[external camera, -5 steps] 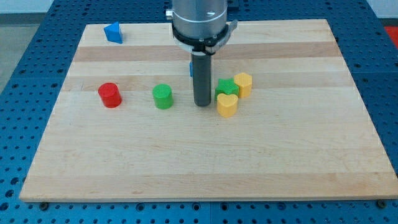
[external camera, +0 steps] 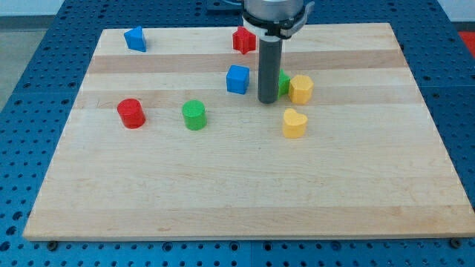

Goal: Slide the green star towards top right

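The green star (external camera: 283, 81) lies on the wooden board (external camera: 223, 185) right of centre, mostly hidden behind my rod. My tip (external camera: 267, 101) touches its left side. A yellow hexagonal block (external camera: 300, 89) sits against the star's right side. A yellow heart (external camera: 294, 123) lies just below and apart.
A blue cube (external camera: 237, 79) is just left of my tip. A red star (external camera: 243, 40) sits near the top edge, a blue block (external camera: 135, 38) at the top left. A red cylinder (external camera: 130, 113) and a green cylinder (external camera: 194, 115) stand at the left.
My tip moved up and to the right, pushing the green star and the yellow hexagon up-right. The yellow heart shifted right. The blue cube and red star are now uncovered.
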Available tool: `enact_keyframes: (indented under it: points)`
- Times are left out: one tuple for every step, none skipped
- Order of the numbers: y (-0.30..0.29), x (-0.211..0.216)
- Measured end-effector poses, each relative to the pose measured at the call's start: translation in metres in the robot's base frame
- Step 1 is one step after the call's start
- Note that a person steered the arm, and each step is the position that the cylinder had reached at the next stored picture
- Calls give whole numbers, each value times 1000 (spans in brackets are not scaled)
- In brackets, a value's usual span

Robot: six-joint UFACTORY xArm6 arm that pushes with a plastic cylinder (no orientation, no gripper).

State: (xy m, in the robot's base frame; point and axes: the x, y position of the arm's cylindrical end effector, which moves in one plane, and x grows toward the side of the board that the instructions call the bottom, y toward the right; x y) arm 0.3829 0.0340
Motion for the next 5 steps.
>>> enact_keyframes:
  points:
    - [0,-23]
    - [8,-41]
    - [18,-67]
    - [37,-79]
    - [63,-79]
